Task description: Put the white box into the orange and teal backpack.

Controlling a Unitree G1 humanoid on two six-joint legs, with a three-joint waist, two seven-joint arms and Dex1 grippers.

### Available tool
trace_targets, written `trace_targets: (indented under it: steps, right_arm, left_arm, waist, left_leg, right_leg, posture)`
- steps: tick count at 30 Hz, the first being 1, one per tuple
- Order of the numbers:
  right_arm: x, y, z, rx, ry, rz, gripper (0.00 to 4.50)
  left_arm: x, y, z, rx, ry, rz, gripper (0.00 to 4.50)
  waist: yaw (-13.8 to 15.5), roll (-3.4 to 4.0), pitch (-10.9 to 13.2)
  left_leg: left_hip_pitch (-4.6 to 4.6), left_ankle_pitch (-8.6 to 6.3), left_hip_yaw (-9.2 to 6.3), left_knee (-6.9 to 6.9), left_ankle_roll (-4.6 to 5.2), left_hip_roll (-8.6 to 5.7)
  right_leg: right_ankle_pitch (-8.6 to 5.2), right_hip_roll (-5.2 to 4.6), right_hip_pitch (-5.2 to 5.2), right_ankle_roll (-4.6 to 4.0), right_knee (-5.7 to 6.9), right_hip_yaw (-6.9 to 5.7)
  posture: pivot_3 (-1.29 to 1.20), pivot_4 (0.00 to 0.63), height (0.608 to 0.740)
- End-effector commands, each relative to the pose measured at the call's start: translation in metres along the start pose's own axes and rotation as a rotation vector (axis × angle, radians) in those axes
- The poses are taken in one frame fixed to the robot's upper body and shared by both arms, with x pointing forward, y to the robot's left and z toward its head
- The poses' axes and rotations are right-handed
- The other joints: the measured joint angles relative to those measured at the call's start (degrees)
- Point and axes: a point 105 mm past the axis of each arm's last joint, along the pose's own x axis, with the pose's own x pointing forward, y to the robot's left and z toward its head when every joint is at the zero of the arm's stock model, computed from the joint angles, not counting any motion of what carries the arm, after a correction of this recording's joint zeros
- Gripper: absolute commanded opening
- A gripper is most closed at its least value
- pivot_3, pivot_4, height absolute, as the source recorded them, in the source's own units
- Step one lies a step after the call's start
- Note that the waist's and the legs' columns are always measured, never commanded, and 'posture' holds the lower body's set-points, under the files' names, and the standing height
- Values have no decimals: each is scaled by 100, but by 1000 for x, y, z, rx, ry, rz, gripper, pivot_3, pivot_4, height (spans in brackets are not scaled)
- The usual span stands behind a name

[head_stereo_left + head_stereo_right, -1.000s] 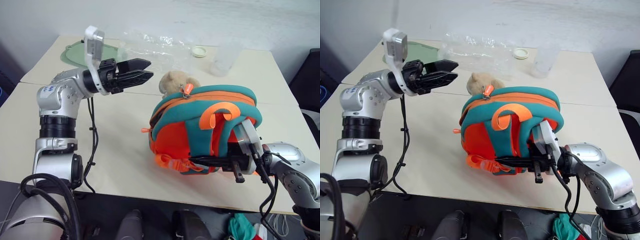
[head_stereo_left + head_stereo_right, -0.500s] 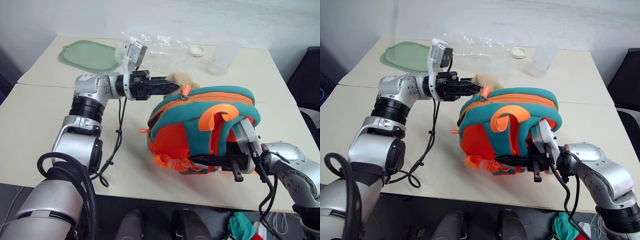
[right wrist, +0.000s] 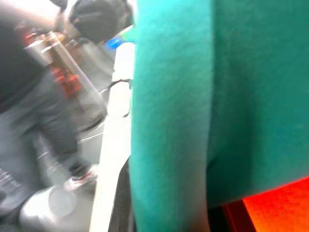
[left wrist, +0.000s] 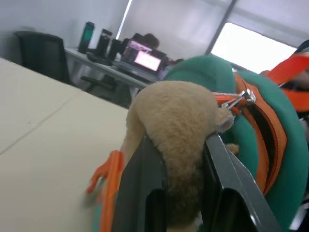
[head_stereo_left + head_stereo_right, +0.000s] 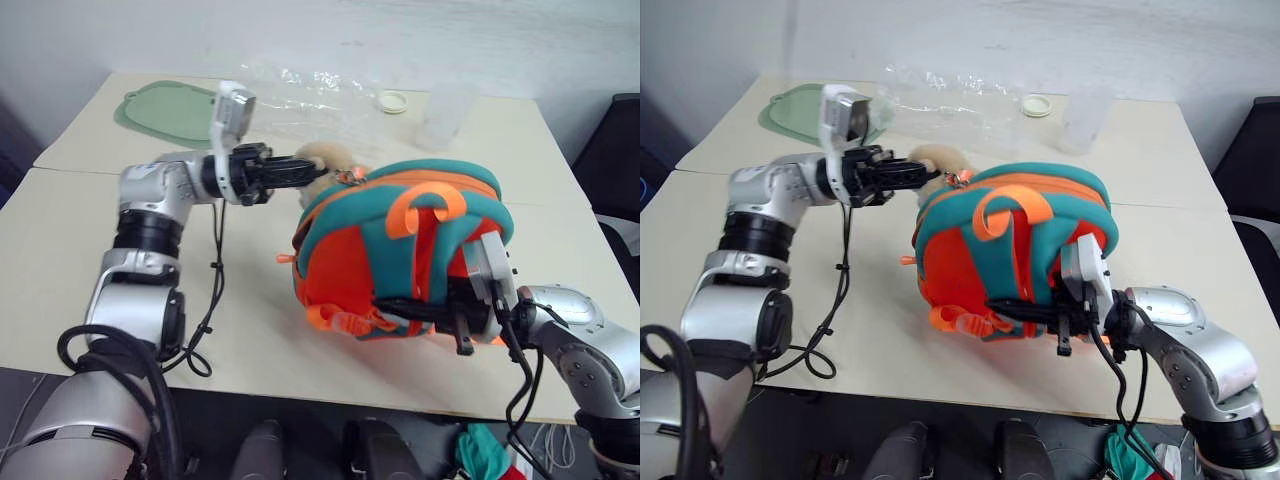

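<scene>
Right gripper: nearest the camera, at the front table edge — its jaws are clamped together on a teal strap of the orange and teal backpack, holding the bag propped on its side.
Backpack: it sits near the front of the cream table, orange loop handle on top, zipper running over the upper curve and still open at its left end.
Left gripper: just behind the bag's upper left corner, pointing level toward it. Its jaws are pressed in on the tan plush toy, which lies touching the bag beside the orange zipper pull.
Step in hand: judged as pulling the zipper shut by the toy clipped to its pull. Best done by drawing the toy along the zipper's track, down the bag's left side, while the right side keeps the strap firm, so the bag does not roll.
Risk: the pull is clipped to the toy — a careless tug could snag it or tip the bag.
White box: cannot be made out on the table or in the bag; its place cannot be told.
Further back: crinkled clear plastic bag, pale green mat, a small white lid.
Writing: none readable anywhere.
</scene>
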Motion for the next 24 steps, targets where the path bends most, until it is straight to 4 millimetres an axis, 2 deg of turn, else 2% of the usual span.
trace_targets:
  steps: [1, 9, 12, 14, 19, 22, 24]
  right_arm:
    - [-5, -10, 11, -34, -63, -94, 13]
    - [-6, -11, 13, 33, -160, -153, 13]
    - [-8, -13, 14, 46, -184, -174, 13]
    - [-9, -13, 13, 49, -184, -179, 13]
    - [-7, -13, 10, 53, -188, -188, 13]
    - [-7, -13, 8, 23, -169, -190, 13]
    - [-8, -12, 5, 29, -143, -176, 13]
  left_arm:
    - [-27, -9, 2, 94, 57, 99, 557]
    - [-59, -11, -40, 164, 224, 284, 557]
    - [-76, -19, -73, 131, 349, 300, 557]
    - [-86, -17, -95, 97, 393, 358, 557]
    - [-81, -17, -124, 111, 374, 395, 557]
    - [-77, -20, -126, 134, 339, 403, 557]
    - [-76, -19, -114, 176, 263, 440, 557]
  waist:
    - [-4, 1, 0]
    - [26, 1, 0]
    - [-6, 3, -2]
    - [-23, 6, -3]
    - [11, 6, -3]
    - [9, 6, -3]
    - [10, 6, -3]
  left_leg:
    - [1, 0, 0, -1, 0, 0]
    - [1, -2, -4, -1, 4, -3]
    - [1, -2, -4, -4, 4, -2]
    - [8, -2, 1, -12, 4, -2]
    - [10, -4, -1, -9, 10, 1]
    - [10, -5, -1, -11, 10, 1]
    - [9, -4, -1, -11, 9, 1]
  right_leg:
    - [0, 0, 0, 0, -1, 0]
    - [0, -10, 5, 0, -3, 1]
    - [0, -9, 4, 0, -4, 0]
    - [0, -10, 4, -1, -3, 6]
    - [-1, -11, 4, -3, -4, 6]
    - [-1, -14, 5, -3, -3, 6]
    - [-1, -13, 5, -3, -3, 5]
  posture:
    - [0, 150, 740]
    - [0, 150, 740]
    - [0, 150, 740]
    - [0, 150, 740]
    - [0, 150, 740]
    - [0, 150, 740]
    - [0, 150, 740]
